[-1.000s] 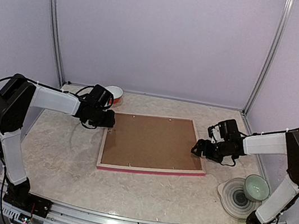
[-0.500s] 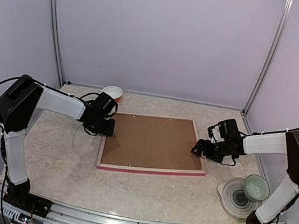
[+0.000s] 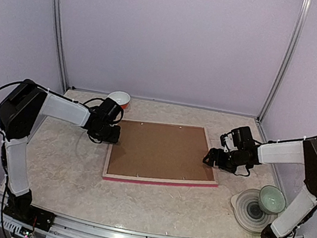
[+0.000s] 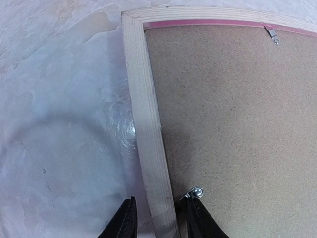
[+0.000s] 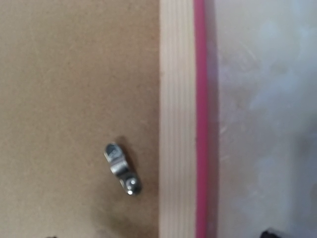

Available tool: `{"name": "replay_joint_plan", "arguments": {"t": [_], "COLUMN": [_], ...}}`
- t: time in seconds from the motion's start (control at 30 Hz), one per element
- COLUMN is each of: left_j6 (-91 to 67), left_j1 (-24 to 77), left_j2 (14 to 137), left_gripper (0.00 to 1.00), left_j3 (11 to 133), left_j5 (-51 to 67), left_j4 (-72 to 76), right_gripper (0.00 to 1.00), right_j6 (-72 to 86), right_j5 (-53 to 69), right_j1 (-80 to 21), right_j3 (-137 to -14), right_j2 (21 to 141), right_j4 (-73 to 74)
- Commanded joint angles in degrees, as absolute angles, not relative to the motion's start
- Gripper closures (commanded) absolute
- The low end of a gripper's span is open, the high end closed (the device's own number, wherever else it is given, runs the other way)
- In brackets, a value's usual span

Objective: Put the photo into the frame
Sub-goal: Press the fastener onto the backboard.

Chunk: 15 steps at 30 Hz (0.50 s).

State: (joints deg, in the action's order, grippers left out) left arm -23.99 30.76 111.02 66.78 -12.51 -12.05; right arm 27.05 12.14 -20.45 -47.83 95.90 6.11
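Note:
The frame [image 3: 160, 181] lies face down on the table, pale wood back up, pink showing at its edges. The brown backing board [image 3: 162, 151] fills it. The photo is hidden. My left gripper [image 3: 113, 138] is open at the frame's left rail; in the left wrist view the gripper [image 4: 161, 201] has one finger on each side of the rail [image 4: 143, 109], beside a metal clip [image 4: 195, 192]. My right gripper [image 3: 209, 159] is open at the right rail [image 5: 176, 114], only its fingertips showing at the bottom of the right wrist view, near another clip [image 5: 121, 168].
A red and white bowl [image 3: 120, 98] stands at the back left, close behind my left gripper. A green bowl [image 3: 272, 199] sits on a grey plate [image 3: 247, 208] at the front right. The enclosure walls stand close around the table.
My left gripper has lowered onto the frame's left rail. The right arm and the frame have not moved.

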Motion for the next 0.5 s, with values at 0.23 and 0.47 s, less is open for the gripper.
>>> {"name": "replay_joint_plan", "arguments": {"t": [0.23, 0.47], "left_j6": [-24.26, -24.92], "left_j1": [29.88, 29.79], "left_j2": [112.56, 110.71], "left_gripper": [0.71, 0.65], "left_j3": [65.73, 64.82], "left_j5": [-13.54, -12.36], "left_j4": [-11.12, -10.01], "right_gripper": [0.12, 0.12], "right_j6": [26.80, 26.53], "right_j5": [11.72, 11.02], "right_j1": [-19.87, -19.84], "right_j3": [-47.90, -48.11], "right_j2": [96.50, 95.86], "right_j4": [5.97, 6.46]}}
